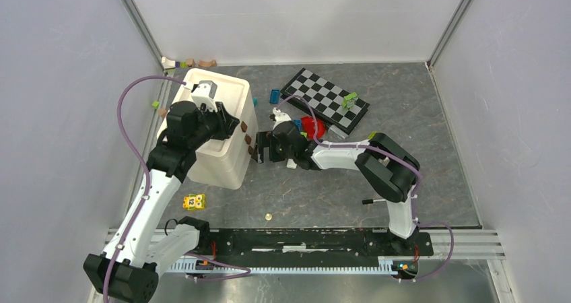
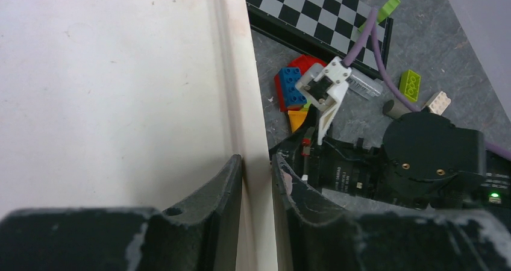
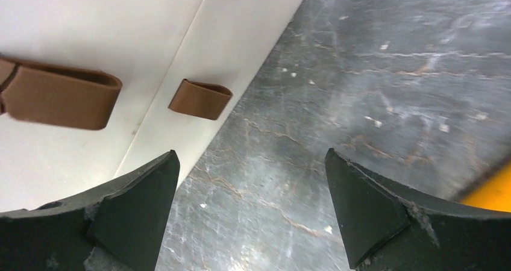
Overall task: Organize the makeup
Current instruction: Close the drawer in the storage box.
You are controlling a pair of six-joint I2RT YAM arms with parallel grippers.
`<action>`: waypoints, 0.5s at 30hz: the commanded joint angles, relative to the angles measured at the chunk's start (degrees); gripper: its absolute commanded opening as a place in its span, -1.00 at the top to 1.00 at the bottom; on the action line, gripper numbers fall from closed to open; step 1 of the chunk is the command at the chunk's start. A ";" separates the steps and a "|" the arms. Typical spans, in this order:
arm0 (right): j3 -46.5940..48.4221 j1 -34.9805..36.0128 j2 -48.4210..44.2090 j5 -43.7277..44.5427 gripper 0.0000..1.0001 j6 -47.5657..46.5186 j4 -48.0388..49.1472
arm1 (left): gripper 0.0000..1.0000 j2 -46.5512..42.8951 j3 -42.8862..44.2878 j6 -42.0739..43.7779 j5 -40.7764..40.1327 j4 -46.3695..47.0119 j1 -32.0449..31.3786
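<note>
tabletop (image 1: 417, 148): grey and marbled. You see it carrying everything listed below.
white bin (image 1: 219, 165): stands on the left half of the tabletop, with its right wall facing the right arm.
checkerboard (image 1: 325, 99): lies far centre, right of the bin, with a green brick (image 1: 349, 100) on its right end.
left pincer (image 2: 257, 162): clenched on the bin's right wall, one finger inside and one outside.
right pincer (image 3: 250, 156): released, jaws spread wide over bare tabletop just right of the bin. You will find nothing between them.
toy bricks (image 2: 295, 87): a red and blue heap between the bin and the checkerboard.
clear tube (image 2: 366, 84): the makeup item you can locate. It lies on the tabletop just beside the checkerboard's near edge, right of the brick heap.
brown tabs (image 3: 200, 99): fixed on the bin's outer right wall, near the right pincer.
</note>
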 commanded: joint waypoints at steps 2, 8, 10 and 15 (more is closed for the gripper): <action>-1.21 -0.90 -10.16 7.25 -0.96 -6.55 -6.15 | 0.37 2.82 -1.02 1.98 4.96 -6.76 -0.84; -4.60 -2.33 -17.90 16.87 -0.96 -10.41 -19.60 | 0.36 3.14 -1.02 2.02 8.54 -6.23 -1.32; -7.75 -3.46 -20.33 17.80 -0.96 -10.09 -20.45 | 0.36 3.23 -1.11 2.07 9.68 -6.05 -1.53; -13.63 -7.25 -22.89 15.68 -0.96 -7.96 -20.46 | 0.35 2.95 -1.19 2.07 10.56 -5.70 -1.80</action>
